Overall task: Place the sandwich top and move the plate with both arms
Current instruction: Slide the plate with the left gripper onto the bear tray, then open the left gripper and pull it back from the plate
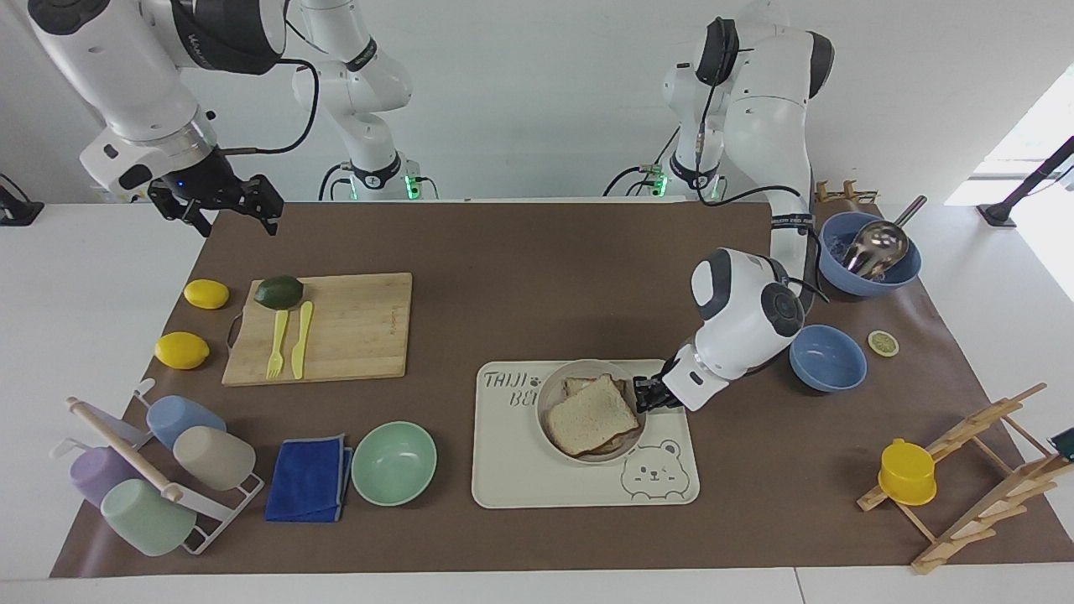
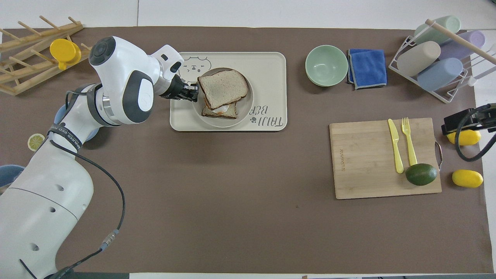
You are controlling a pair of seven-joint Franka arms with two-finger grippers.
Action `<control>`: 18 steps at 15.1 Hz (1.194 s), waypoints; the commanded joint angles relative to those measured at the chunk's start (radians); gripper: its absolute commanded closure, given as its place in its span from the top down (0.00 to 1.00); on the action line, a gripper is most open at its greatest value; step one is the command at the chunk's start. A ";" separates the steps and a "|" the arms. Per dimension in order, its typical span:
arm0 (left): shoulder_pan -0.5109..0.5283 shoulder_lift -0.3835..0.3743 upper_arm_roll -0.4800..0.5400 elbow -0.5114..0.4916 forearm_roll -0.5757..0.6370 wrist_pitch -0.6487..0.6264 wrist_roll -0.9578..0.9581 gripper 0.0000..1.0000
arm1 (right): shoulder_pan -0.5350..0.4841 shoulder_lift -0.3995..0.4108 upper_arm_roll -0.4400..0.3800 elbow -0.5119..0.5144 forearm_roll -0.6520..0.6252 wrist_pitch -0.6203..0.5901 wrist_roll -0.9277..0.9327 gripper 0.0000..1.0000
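The sandwich top (image 1: 591,413) lies on the egg-topped slice (image 2: 221,111) in the round cream plate (image 1: 550,394), skewed so that the lower slice peeks out. The plate rests on the bear tray (image 1: 520,478). My left gripper (image 1: 644,394) is low at the plate's rim, on the side toward the left arm's end of the table, and is shut on that rim. In the overhead view the gripper (image 2: 192,93) meets the plate (image 2: 248,108) beside the sandwich top (image 2: 223,83). My right gripper (image 1: 220,205) waits open, high over the table corner by the lemons.
A mint-green bowl (image 1: 393,462) and a blue cloth (image 1: 309,478) lie beside the tray. A cutting board (image 1: 352,327) holds an avocado, a fork and a knife. Two blue bowls (image 1: 827,358) sit under the left arm. A cup rack (image 1: 151,470) and a wooden rack (image 1: 982,470) stand at the table's ends.
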 commanded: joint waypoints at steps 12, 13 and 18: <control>0.098 -0.224 0.140 0.092 0.010 -0.348 -0.004 1.00 | -0.019 -0.012 0.007 -0.006 0.029 -0.012 -0.022 1.00; 0.098 -0.262 0.167 0.093 0.045 -0.393 -0.006 1.00 | -0.019 -0.012 0.007 -0.006 0.029 -0.012 -0.022 1.00; 0.104 -0.428 0.193 0.073 0.264 -0.515 -0.009 1.00 | -0.019 -0.012 0.007 -0.006 0.029 -0.012 -0.022 1.00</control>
